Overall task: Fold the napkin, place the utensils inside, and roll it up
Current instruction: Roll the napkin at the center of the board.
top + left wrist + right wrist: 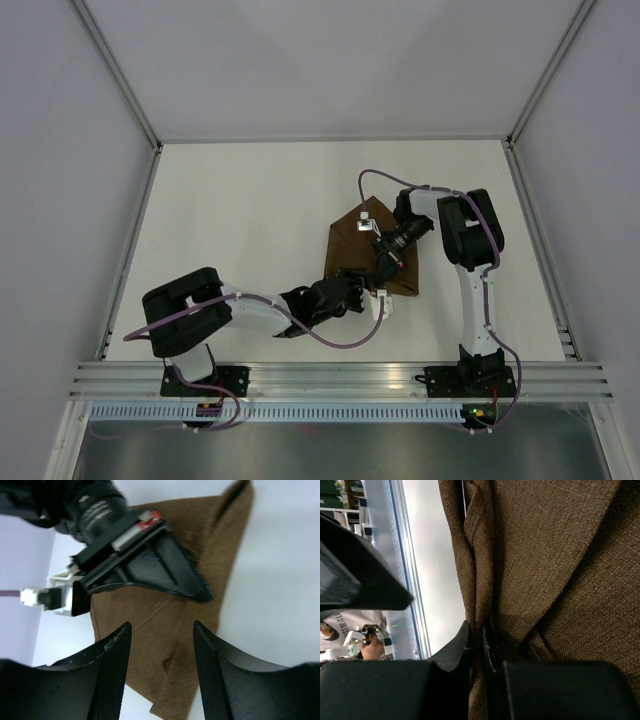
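One risk: right gripper pinches a napkin fold, left gripper gapes empty, so a tug may undo it.

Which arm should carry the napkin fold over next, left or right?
Probably right. The right gripper is clamped on a fold of the napkin, so it can draw the cloth across. The left gripper hangs open over the cloth, holding nothing.
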You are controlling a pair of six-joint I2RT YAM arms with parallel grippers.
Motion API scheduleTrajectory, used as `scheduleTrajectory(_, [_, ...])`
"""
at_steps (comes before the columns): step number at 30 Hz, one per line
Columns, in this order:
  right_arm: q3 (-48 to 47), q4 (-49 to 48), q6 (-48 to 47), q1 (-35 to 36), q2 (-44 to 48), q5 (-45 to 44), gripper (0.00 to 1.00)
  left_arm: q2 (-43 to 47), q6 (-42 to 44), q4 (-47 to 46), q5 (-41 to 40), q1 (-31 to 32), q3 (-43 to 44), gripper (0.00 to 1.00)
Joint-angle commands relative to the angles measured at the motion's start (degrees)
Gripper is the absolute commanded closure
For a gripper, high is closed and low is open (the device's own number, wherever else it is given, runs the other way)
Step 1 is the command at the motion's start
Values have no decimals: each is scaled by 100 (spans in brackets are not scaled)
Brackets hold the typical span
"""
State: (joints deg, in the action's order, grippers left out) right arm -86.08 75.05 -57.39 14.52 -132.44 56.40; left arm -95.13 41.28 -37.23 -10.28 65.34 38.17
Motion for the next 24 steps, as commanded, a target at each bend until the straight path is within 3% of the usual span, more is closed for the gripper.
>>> scheduleTrajectory(1, [-119,-280,-370,-46,-370,-499,99,-250,838,-135,-97,206,24,41])
scheduleTrajectory(17, [-348,10,-422,-248,-686,-464,100,-1121,1137,-83,360,242,278,44])
scheduleTrajectory(24, [-559,230,-502,-292,-897,-411,100,-1341,1198,646,694,181,621,62])
